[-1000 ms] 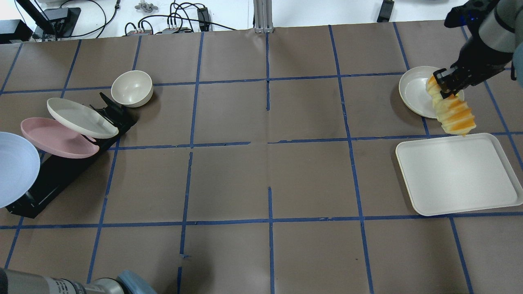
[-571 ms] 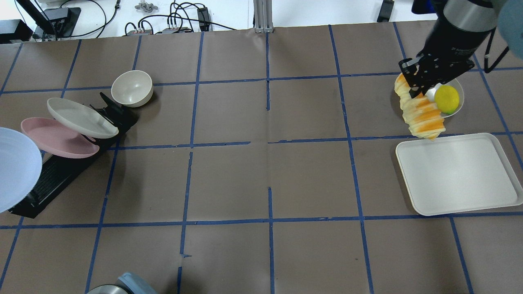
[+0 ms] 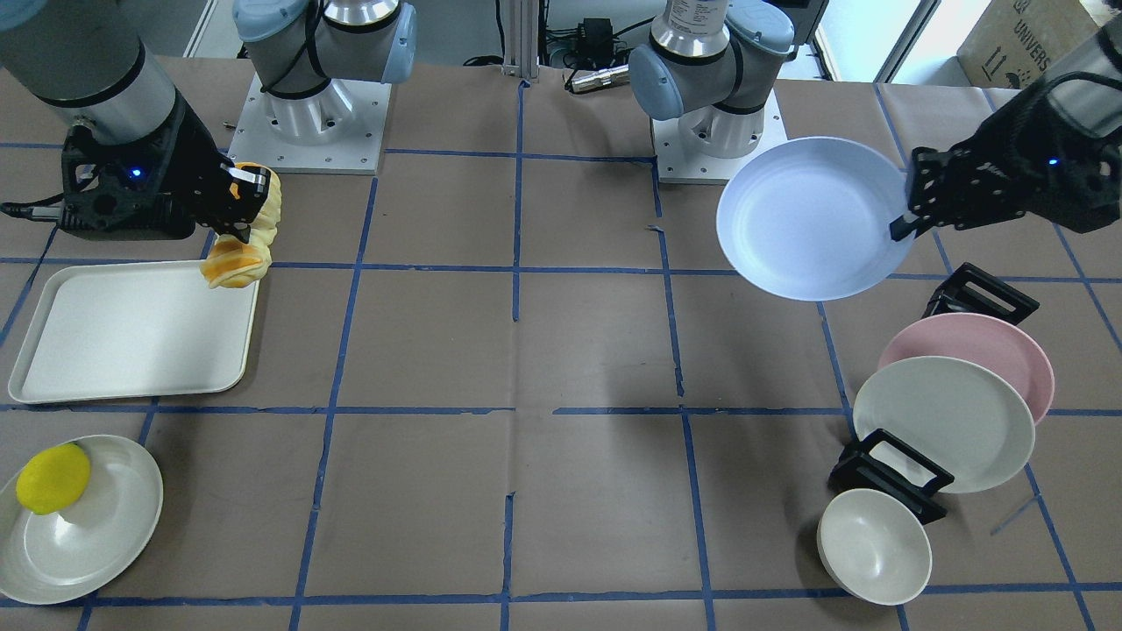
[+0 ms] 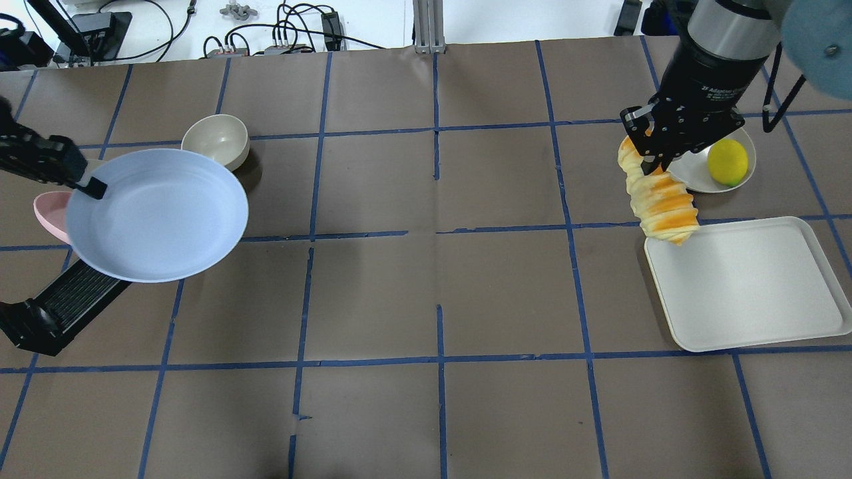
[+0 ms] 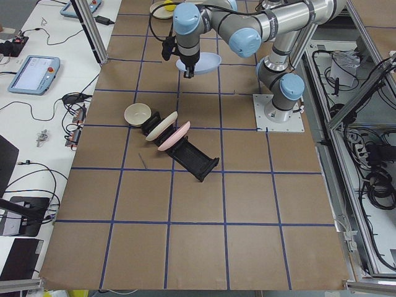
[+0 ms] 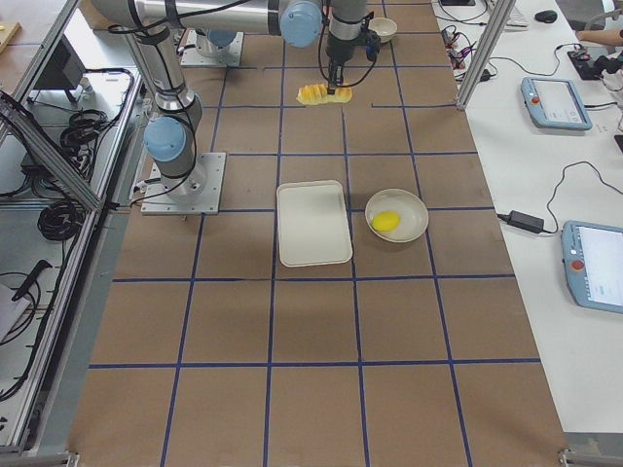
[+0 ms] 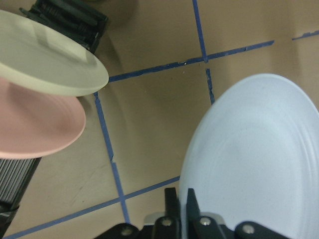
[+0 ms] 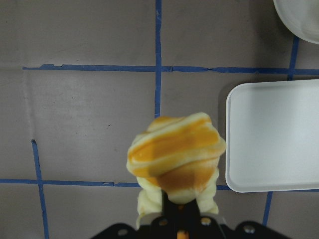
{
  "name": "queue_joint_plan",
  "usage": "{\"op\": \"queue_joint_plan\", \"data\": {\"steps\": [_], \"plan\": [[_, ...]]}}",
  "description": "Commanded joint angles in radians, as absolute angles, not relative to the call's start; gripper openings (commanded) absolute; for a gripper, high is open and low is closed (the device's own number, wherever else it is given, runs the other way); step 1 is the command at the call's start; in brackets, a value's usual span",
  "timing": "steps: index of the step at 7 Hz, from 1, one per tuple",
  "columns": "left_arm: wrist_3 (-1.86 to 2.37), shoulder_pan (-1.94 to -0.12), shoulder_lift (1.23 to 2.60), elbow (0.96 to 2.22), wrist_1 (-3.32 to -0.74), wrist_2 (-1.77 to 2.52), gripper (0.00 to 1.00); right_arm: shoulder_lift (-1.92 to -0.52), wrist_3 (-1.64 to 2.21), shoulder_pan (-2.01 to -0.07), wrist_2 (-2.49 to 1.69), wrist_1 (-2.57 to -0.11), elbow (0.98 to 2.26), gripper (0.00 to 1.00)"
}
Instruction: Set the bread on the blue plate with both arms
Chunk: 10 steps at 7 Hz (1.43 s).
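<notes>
My right gripper (image 4: 649,156) is shut on the upper end of the bread (image 4: 659,196), an orange and cream striped loaf that hangs in the air beside the tray's far left corner; it also shows in the front view (image 3: 238,237) and the right wrist view (image 8: 175,154). My left gripper (image 4: 93,188) is shut on the rim of the blue plate (image 4: 160,216) and holds it tilted in the air above the rack; the plate also shows in the front view (image 3: 811,219) and the left wrist view (image 7: 254,164).
A black rack (image 4: 63,303) holds a pink plate (image 3: 1008,337) and a cream plate (image 3: 942,425). A cream bowl (image 4: 215,140) sits behind it. A white tray (image 4: 749,283) lies at the right. A lemon (image 4: 727,161) sits on a small white plate (image 4: 695,174).
My left gripper has carried the blue plate right and away from the rack, into full view. My right gripper has moved left with the bread, uncovering the lemon.
</notes>
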State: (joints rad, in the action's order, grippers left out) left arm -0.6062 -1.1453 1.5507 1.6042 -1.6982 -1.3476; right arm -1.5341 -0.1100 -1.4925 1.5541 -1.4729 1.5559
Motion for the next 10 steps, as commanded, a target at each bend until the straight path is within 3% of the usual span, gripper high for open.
{"op": "queue_joint_plan", "data": {"steps": [1,4,6,10], "plan": [[-0.39,-1.325,1.558,1.656,-1.628,-1.344,0.04,-1.534,-0.11,-1.494,1.559,-1.47,1.557,0.1],[-0.226,-1.445,1.604,1.786,-1.359,-1.216,0.04,-1.534,-0.11,-1.496,1.552,-1.47,1.563,0.1],[0.014,-1.534,1.693,1.938,-0.958,-1.215,0.03,-1.534,-0.11,-1.494,1.554,-1.47,1.566,0.1],[0.259,-1.736,1.794,1.957,-0.776,-1.303,0.06,-1.525,-0.109,-1.496,1.549,-1.479,1.566,0.1]]}}
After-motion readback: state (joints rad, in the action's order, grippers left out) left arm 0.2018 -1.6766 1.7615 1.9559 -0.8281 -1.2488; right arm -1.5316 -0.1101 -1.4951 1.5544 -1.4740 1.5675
